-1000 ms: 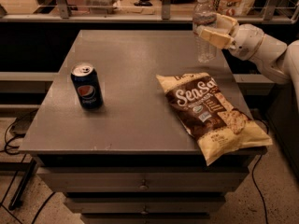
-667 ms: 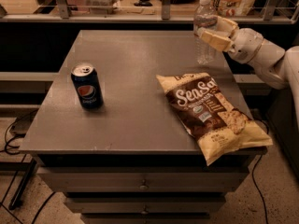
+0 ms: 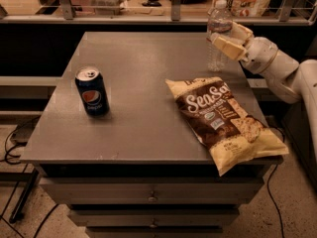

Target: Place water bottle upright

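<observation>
The water bottle (image 3: pixel 217 43) is clear with a white cap. It stands upright at the back right of the grey table (image 3: pixel 143 118), with its base at or just above the tabletop. My gripper (image 3: pixel 232 38) reaches in from the right and is opening around the bottle's upper half. One cream finger (image 3: pixel 226 47) lies across the bottle's front and the other finger (image 3: pixel 241 32) is behind it. The white arm (image 3: pixel 277 66) extends off to the right edge.
A dark blue Pepsi can (image 3: pixel 92 91) stands upright on the table's left side. A brown and yellow chip bag (image 3: pixel 223 120) lies flat at the front right, overhanging the edge, just in front of the bottle. Drawers are below the tabletop. A counter and rail run behind the table.
The gripper and the bottle have sunk very slightly. The bottle stays upright between the opening fingers, and the can and bag have not moved.
</observation>
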`<state>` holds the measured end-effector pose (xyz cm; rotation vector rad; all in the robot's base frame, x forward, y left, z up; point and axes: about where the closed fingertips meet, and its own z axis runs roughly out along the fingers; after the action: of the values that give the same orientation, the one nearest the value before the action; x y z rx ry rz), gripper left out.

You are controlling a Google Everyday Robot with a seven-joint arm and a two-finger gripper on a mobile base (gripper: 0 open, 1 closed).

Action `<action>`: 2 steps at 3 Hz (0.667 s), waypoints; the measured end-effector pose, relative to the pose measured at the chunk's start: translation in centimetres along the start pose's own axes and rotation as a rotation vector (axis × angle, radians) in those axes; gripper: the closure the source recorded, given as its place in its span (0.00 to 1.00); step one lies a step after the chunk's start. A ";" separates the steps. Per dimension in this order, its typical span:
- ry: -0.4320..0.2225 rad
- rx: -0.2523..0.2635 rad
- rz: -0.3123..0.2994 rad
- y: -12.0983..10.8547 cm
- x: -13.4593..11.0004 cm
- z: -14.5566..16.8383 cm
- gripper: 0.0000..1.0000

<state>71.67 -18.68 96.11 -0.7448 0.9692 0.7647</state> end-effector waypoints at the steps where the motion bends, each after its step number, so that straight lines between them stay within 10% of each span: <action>1: -0.014 0.017 0.011 0.3 0.4 -0.4 0.64; 2: -0.022 0.032 0.020 0.5 0.7 -0.7 0.40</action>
<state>71.20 -18.84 95.15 -0.6987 0.9686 0.7712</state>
